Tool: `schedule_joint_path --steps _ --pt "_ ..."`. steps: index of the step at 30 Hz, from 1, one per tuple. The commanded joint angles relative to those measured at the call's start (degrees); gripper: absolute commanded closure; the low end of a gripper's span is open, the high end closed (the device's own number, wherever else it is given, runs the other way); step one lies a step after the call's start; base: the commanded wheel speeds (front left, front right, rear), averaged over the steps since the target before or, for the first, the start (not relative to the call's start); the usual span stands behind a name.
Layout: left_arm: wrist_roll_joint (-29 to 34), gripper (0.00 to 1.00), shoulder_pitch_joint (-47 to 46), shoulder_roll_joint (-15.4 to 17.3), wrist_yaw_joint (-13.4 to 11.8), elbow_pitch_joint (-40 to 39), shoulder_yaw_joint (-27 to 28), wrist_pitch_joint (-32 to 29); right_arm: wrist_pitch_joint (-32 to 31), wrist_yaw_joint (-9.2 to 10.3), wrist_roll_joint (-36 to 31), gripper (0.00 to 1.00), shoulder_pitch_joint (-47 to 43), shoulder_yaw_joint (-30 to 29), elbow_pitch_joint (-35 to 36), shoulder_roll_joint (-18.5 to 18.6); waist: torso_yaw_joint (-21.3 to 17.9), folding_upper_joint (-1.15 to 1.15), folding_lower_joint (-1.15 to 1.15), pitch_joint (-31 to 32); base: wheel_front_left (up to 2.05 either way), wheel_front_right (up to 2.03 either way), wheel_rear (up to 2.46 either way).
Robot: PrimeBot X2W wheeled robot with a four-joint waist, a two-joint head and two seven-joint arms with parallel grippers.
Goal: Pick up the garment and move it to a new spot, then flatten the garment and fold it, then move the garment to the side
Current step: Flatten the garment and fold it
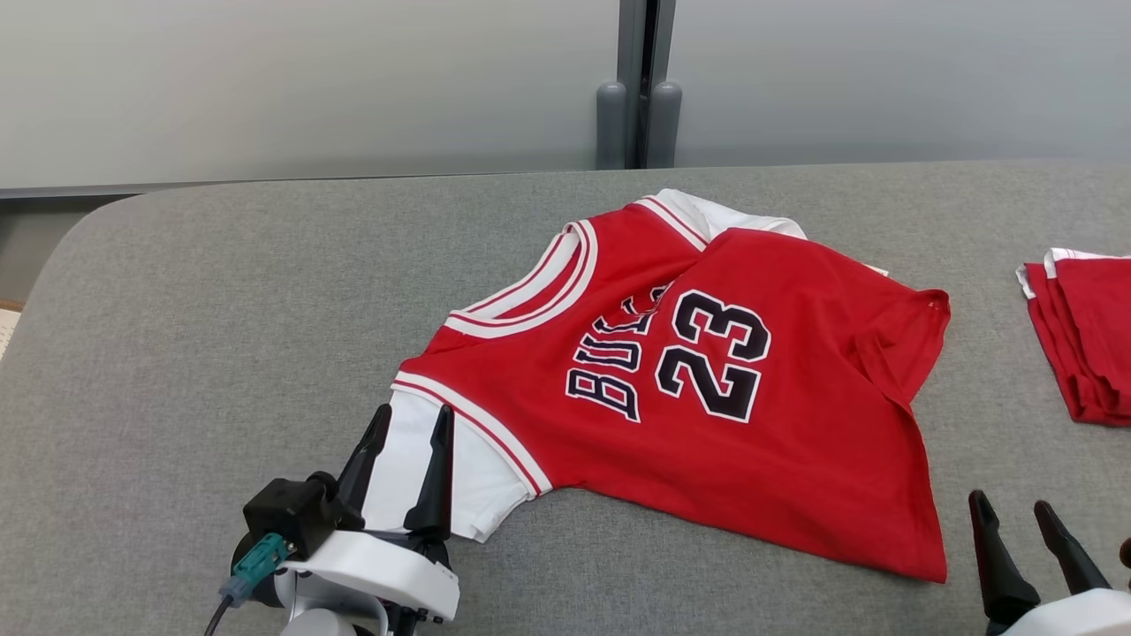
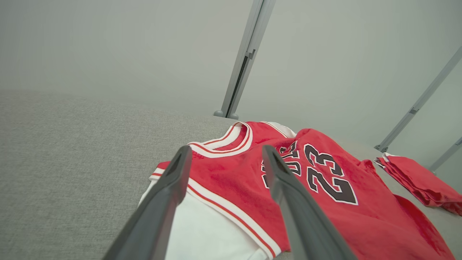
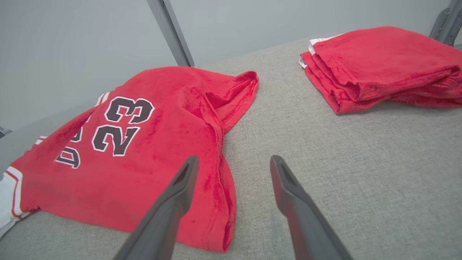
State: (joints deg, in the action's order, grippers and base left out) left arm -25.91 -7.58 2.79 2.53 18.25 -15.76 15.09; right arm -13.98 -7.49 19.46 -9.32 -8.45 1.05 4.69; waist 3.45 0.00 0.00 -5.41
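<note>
A rumpled red number 23 jersey (image 1: 707,397) lies in the middle of a grey table (image 1: 221,309); the left gripper (image 1: 414,411), fingers spread and empty, sits over its white sleeve (image 1: 482,468); the right gripper (image 1: 1008,501), likewise spread and empty, sits near its lower edge; folded red clothes (image 1: 1082,336) lie further right.

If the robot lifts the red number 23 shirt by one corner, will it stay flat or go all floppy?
Probably floppy: the shirt lies wrinkled, with its hem corner folded over itself. It looks thin, so it is likely light. Pushed, it would probably bunch up rather than slide, since the grey surface looks like rough fabric.
</note>
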Motion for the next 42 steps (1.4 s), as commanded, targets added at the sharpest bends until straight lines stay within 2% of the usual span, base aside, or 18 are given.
schedule_joint_path --steps 1,7,9,13,25,30,32,33,34,35,38,42 --pt "0.0 0.00 -0.3 0.2 0.3 -0.1 0.3 0.1 2.6 -0.01 1.0 0.00 0.8 0.5 -0.3 -0.1 0.1 0.00 0.00 0.0 0.00 0.00 0.00" --pt "1.5 0.00 0.0 0.3 -0.2 0.6 0.8 0.1 21.4 -0.01 2.9 0.00 3.1 8.4 -3.5 3.7 0.6 0.00 0.00 -0.4 0.00 0.00 0.00" --pt "2.2 0.00 0.2 0.2 -1.4 1.8 1.1 0.1 24.0 -0.01 3.6 0.00 4.5 10.0 -5.0 4.1 0.6 0.00 0.00 -0.5 0.00 0.00 0.00" --pt "4.4 0.00 -0.9 0.2 -4.6 7.2 1.5 0.1 25.9 -0.01 2.9 0.00 6.6 12.4 -7.8 5.7 0.9 0.00 0.00 -0.6 0.00 0.00 0.00" --pt "6.8 0.00 -6.1 0.4 -8.2 25.7 1.5 -0.4 28.2 -0.01 3.3 0.00 8.4 13.6 -12.7 5.4 0.2 0.00 0.00 -0.9 0.00 0.00 0.00" --pt "6.3 0.00 -7.1 0.4 -7.6 30.1 1.0 -1.6 28.7 -0.01 3.4 0.00 8.6 13.6 -13.9 5.3 0.2 0.00 0.00 -0.4 0.00 0.00 0.00" --pt "6.0 0.00 -7.5 0.4 -6.5 31.6 0.5 -2.1 28.8 -0.01 3.2 0.00 8.7 13.4 -14.6 5.1 0.3 0.00 0.00 -0.1 0.00 0.00 0.00" --pt "5.7 0.43 -7.7 0.3 -5.9 32.1 0.3 -2.1 28.8 -0.01 3.1 0.00 8.7 13.1 -15.0 5.0 0.3 0.00 0.00 0.0 0.00 0.00 0.00" --pt "5.4 0.97 -7.9 0.3 -5.2 32.3 0.1 -2.0 28.8 -0.01 2.9 0.00 8.7 12.7 -15.6 4.9 0.3 0.00 0.00 0.2 0.00 0.00 0.00" --pt "5.0 1.00 -8.2 0.3 -4.4 32.4 0.0 -1.9 28.5 -0.01 2.6 0.00 8.6 12.3 -16.3 4.7 0.4 0.00 0.00 0.2 0.00 0.00 0.00" --pt "3.5 1.00 -9.3 0.3 -2.8 31.2 0.6 -0.9 26.3 -0.01 1.2 0.00 8.0 10.0 -19.2 4.1 0.5 0.00 0.00 0.4 0.00 0.00 0.00" --pt "2.5 1.00 -10.1 0.4 -2.8 26.8 2.7 0.0 23.7 -0.02 0.7 0.00 6.8 9.1 -21.7 2.1 0.8 0.00 0.00 0.7 0.00 0.00 0.00"
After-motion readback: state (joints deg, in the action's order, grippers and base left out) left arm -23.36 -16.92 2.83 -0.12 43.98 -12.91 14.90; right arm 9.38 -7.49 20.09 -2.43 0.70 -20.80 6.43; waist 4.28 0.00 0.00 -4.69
